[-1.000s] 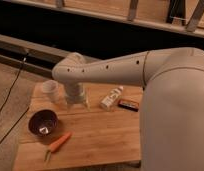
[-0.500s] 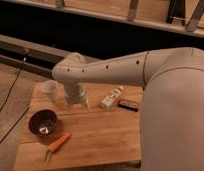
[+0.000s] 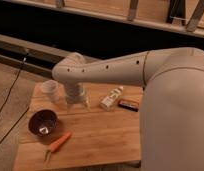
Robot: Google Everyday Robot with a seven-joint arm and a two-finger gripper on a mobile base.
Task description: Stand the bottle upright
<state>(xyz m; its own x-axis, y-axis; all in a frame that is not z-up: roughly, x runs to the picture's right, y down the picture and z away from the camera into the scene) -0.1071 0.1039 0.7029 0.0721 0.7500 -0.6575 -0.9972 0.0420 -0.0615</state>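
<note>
Camera view shows 1 white robot arm [image 3: 120, 70] that fills the right side of the frame and reaches leftward, bending down at its joint toward a wooden table [image 3: 105, 142].

1. The gripper [image 3: 77, 101] hangs at the end of the arm, well above the table. Its tip is well clear of the wood. It is partly open, and it holds nothing that can be seen.
2. A dark round bowl [image 3: 32, 120] stands in front of the gripper and to its frame-left, apart from it.
3. A translucent white cup [image 3: 50, 91] stands upright near the gripper on its frame-left side.
4. The bottle [image 3: 111, 98] lies on its side on the table, near the gripper on its frame-right side and not touching it. Its long axis runs diagonally, with the nearer end closer to the gripper.
5. An orange carrot [image 3: 60, 143] lies flat in front of the gripper, well apart from it, near the bowl.
6. A small dark flat object [image 3: 129, 104] lies just beyond the bottle, farther to frame-right of the gripper.
</note>
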